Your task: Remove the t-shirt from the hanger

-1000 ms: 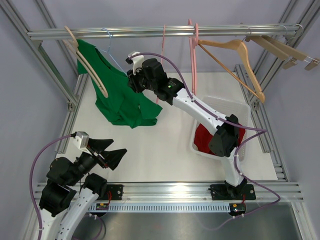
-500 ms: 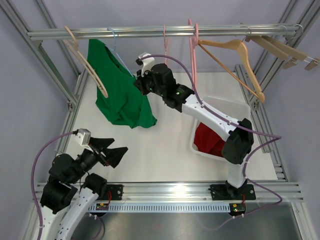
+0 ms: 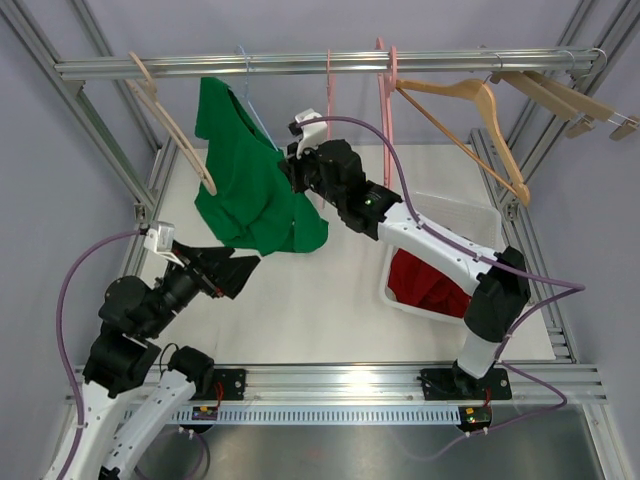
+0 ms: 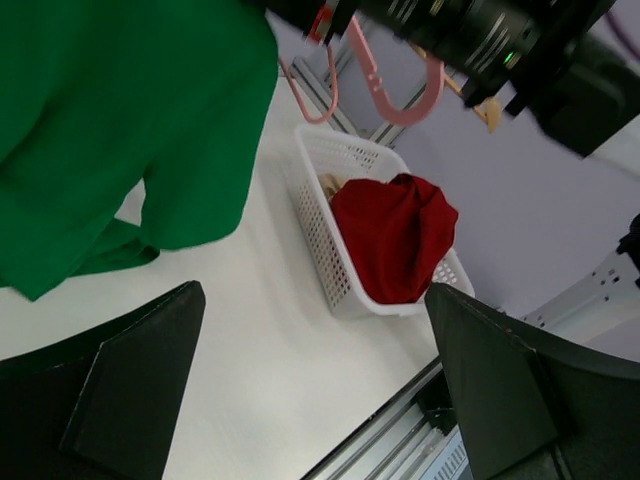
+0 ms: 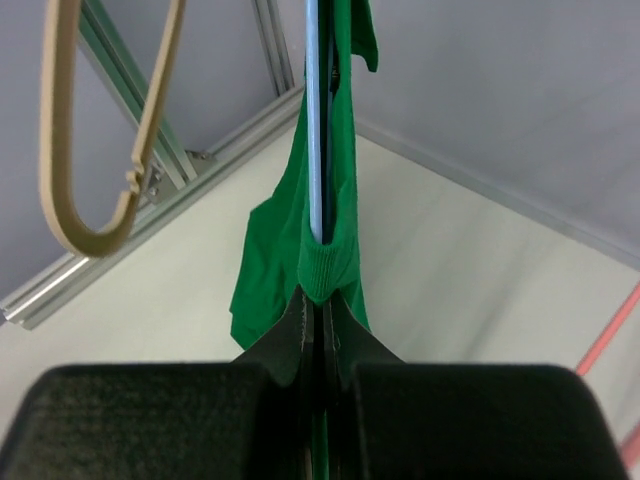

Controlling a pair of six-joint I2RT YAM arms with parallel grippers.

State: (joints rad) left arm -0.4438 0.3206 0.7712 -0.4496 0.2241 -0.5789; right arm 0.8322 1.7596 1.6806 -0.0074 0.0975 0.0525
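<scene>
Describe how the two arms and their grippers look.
The left arm and right arm have white links, black joints and a purple cable running along each. The right arm shows a small green light. The left gripper and right gripper have black wedge-shaped fingers.

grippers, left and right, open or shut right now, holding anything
left gripper: open, holding nothing.
right gripper: shut on the green fabric t-shirt.
</scene>
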